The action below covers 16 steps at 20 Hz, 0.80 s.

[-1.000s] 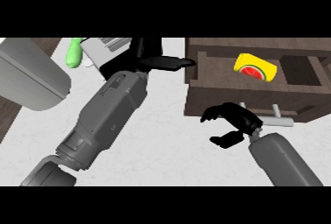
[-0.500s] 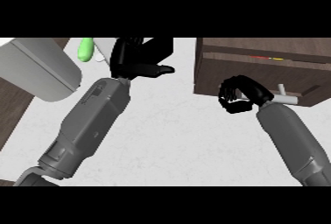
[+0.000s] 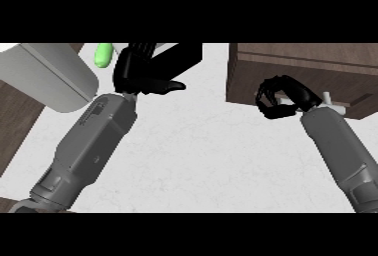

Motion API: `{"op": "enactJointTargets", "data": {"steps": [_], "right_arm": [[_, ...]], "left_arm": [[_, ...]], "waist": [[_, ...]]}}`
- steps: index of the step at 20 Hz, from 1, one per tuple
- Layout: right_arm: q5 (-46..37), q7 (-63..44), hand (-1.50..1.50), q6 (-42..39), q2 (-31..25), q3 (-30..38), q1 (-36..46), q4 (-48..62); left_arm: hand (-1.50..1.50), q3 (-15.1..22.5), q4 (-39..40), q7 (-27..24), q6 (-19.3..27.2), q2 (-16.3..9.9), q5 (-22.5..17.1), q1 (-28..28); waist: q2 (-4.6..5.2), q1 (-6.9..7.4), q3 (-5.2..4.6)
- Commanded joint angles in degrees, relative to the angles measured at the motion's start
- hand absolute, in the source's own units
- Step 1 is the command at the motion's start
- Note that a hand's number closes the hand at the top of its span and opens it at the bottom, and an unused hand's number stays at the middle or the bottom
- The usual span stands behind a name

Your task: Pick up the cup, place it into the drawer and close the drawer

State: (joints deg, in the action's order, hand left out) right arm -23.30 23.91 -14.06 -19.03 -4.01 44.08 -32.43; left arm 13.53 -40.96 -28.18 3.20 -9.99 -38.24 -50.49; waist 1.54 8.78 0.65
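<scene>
I see my right robot hand (image 3: 284, 98) curled, holding nothing, against the brown drawer (image 3: 295, 75) front just beyond it, the cup out of sight, presumably inside, so I'd push squarely; left robot hand (image 3: 144, 72) rests spread above the bench (image 3: 214, 150).

A pale, lightly mottled worktop (image 3: 199, 150) fills the middle. A grey rounded container (image 3: 48, 75) lies upper left, with a green object (image 3: 104, 54) just beside it.
</scene>
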Motion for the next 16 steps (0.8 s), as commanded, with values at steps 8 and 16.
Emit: {"op": "enactJointTargets", "data": {"steps": [8, 16], "right_arm": [[3.23, -4.95, 1.50, 0.29, -7.34, 6.38, 10.51, 1.12], [5.44, -4.70, 1.50, -3.98, -9.83, 7.23, 8.86, -1.00]], "left_arm": [[-1.50, 0.86, -1.63, 0.04, -3.50, -1.30, 0.00, 3.47], [-1.50, 0.72, -3.38, 0.64, -4.78, -1.76, -0.57, 3.48]], "waist": [[1.31, 3.66, -0.54], [1.18, 4.10, -0.51]]}}
